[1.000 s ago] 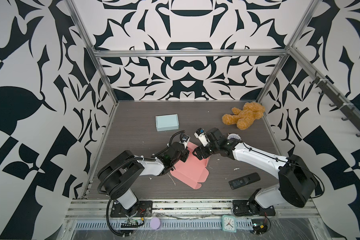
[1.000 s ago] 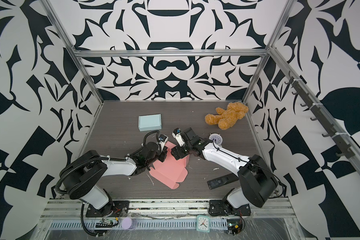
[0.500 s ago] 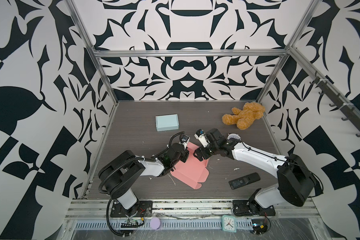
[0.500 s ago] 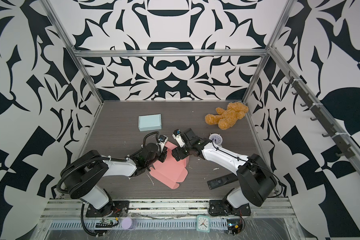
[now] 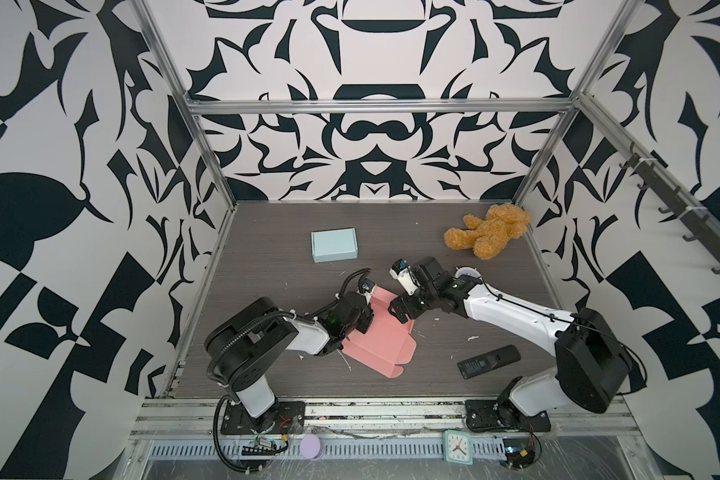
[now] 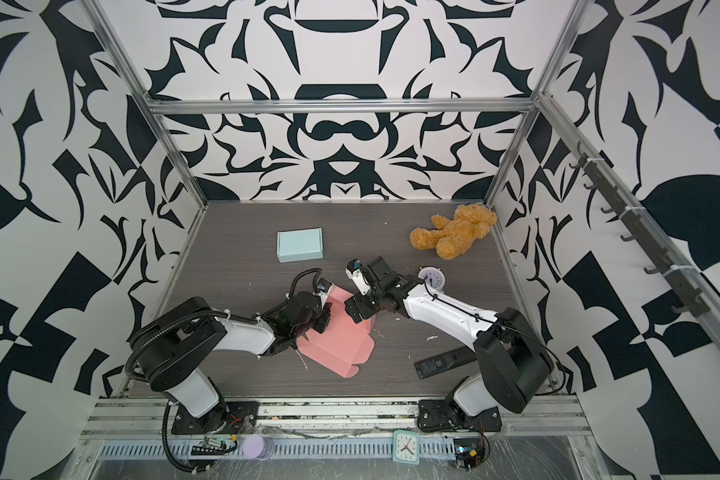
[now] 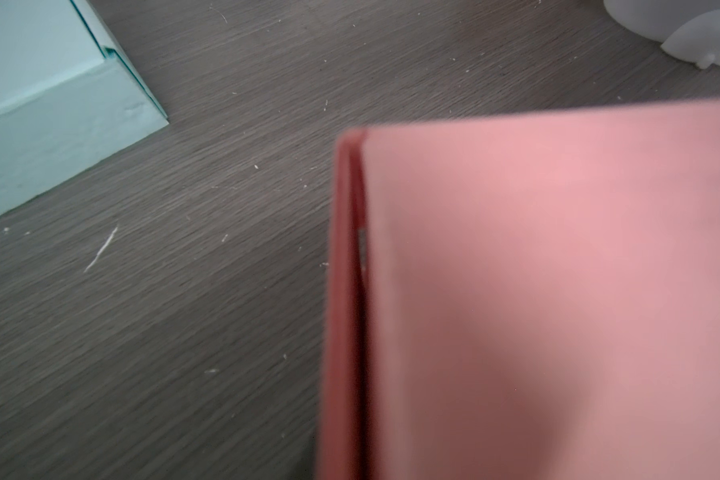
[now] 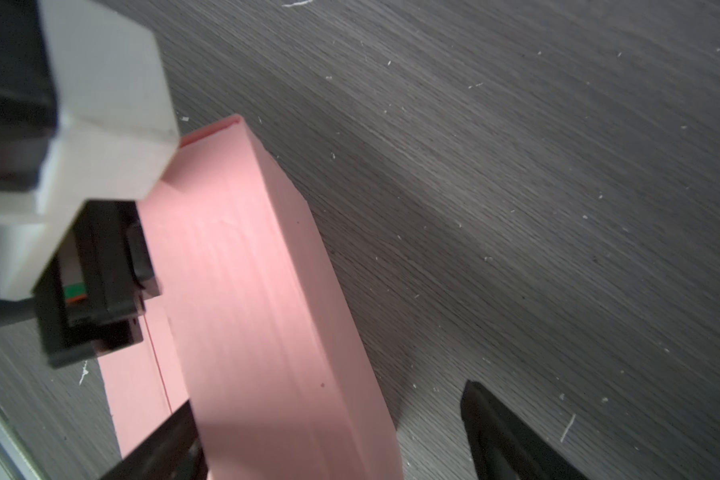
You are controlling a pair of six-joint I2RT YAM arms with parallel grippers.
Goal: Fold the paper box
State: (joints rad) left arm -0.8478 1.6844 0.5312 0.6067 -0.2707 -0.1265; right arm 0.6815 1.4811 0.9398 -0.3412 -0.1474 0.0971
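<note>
The pink paper box (image 5: 377, 347) lies partly folded in the middle of the table, its far wall standing up (image 8: 258, 291). My left gripper (image 5: 364, 319) sits at the left end of that wall. In the left wrist view the pink card (image 7: 558, 270) fills the right half of the frame and hides the jaws. My right gripper (image 5: 400, 312) is open and straddles the same wall from the right. In the right wrist view one black finger (image 8: 508, 436) is on bare table and the other is against the card. Both top views show this; the box (image 6: 337, 349) lies between the two arms.
A closed light blue box (image 5: 334, 245) sits behind the arms, and a brown teddy bear (image 5: 489, 230) at the back right. A white alarm clock (image 6: 432, 279) stands by the right arm, and a black remote (image 5: 488, 361) lies front right. A teal clock (image 5: 458, 449) and purple disc (image 5: 311, 446) rest on the front rail.
Hardly anything has moved. Both grippers stay at the raised wall of the pink box, and the box lies where it was.
</note>
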